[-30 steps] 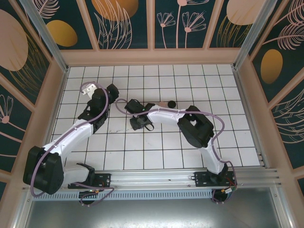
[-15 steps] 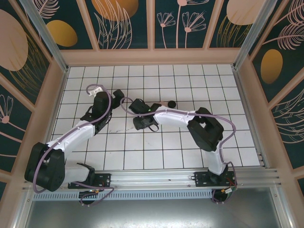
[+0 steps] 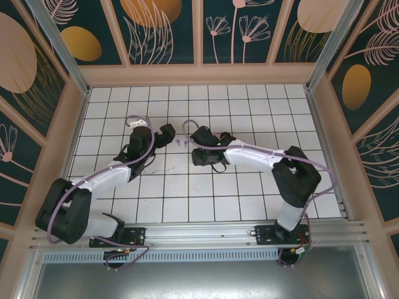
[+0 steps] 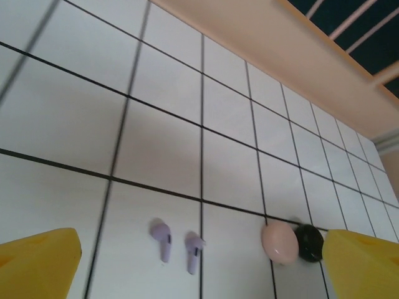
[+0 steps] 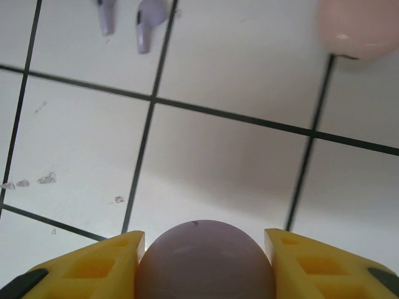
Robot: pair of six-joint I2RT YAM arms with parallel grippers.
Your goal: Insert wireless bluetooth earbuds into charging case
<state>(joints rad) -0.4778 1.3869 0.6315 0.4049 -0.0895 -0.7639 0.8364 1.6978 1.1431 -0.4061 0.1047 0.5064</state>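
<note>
Two lilac-grey earbuds lie side by side on the white tiles, stems toward me, seen small in the top view. My left gripper is open just left of them, its yellow fingertips wide apart with nothing between. My right gripper sits just right of the earbuds, its yellow fingers shut on a rounded lilac-grey charging case. The same earbuds lie ahead of that case in the right wrist view.
A pale pink rounded case and a black one sit together on the tiles right of the earbuds; the pink one shows ahead of the right gripper. Wooden walls fence the tiled floor.
Both arms have swung to the right across the tiles. The right gripper carried the lilac case along, uncovering the two earbuds. The left gripper came up close beside them.
</note>
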